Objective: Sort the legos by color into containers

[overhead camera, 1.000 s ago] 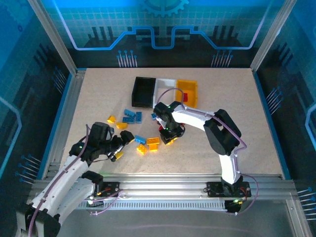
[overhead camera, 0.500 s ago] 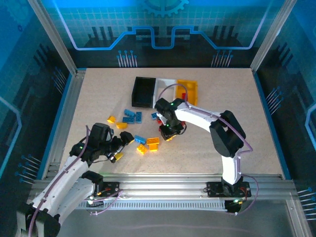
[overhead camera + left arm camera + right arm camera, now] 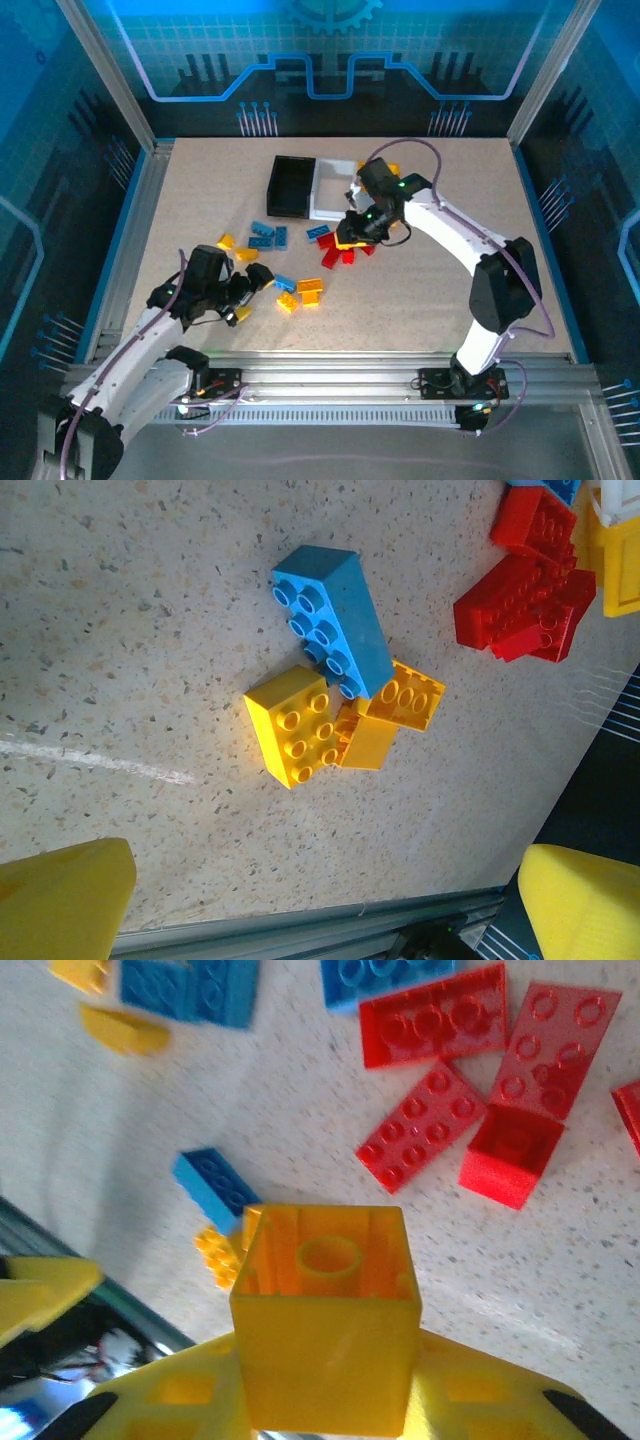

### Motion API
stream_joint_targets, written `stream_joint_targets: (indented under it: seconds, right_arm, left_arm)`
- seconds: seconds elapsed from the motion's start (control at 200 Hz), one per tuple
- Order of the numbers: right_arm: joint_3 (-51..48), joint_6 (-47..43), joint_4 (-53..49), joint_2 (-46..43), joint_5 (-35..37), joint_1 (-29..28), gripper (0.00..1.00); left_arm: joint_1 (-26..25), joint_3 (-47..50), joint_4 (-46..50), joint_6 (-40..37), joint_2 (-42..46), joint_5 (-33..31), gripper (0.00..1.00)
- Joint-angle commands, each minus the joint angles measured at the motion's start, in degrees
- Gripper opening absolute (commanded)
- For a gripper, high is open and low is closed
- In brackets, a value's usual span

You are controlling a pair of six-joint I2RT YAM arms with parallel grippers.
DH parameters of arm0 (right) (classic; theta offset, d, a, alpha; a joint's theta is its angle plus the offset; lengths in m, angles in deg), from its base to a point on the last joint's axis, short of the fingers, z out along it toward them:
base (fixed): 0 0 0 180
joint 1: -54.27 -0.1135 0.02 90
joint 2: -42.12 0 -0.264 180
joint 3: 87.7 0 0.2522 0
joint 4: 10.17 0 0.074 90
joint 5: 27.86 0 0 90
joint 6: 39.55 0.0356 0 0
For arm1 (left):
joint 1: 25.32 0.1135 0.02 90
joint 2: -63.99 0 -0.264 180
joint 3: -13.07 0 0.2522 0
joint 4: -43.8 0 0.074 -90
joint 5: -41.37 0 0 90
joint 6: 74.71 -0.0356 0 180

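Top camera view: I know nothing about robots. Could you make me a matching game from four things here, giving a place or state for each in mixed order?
Things:
1. left gripper
2. right gripper
3. black bin
4. red bricks

Places or states:
A. scattered on the table
B. shut on a yellow brick
C. open, holding nothing
D. at the left end of its row

Pairs: 1-C, 2-B, 3-D, 4-A
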Motion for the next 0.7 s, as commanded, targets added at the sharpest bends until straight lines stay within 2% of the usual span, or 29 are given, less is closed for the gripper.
stream_joint_targets:
  seconds: [0.0,0.28,0.695]
  right_arm:
    - [-0.21,5.83,5.64,-0.86,-10.26,2.66,0.34]
    - [7.33,11.76,9.72,5.05,-15.05,7.17,0.34]
    - [27.61,18.08,7.30,22.85,-9.62,8.37,0.34]
  left_arm:
    - [-0.52,-1.95,-0.14,-1.03,0.24,0.66,0.99]
    - [-0.51,-1.08,4.07,-1.86,4.00,0.41,0.99]
    - [-0.44,-1.03,9.09,-3.77,6.48,0.83,0.99]
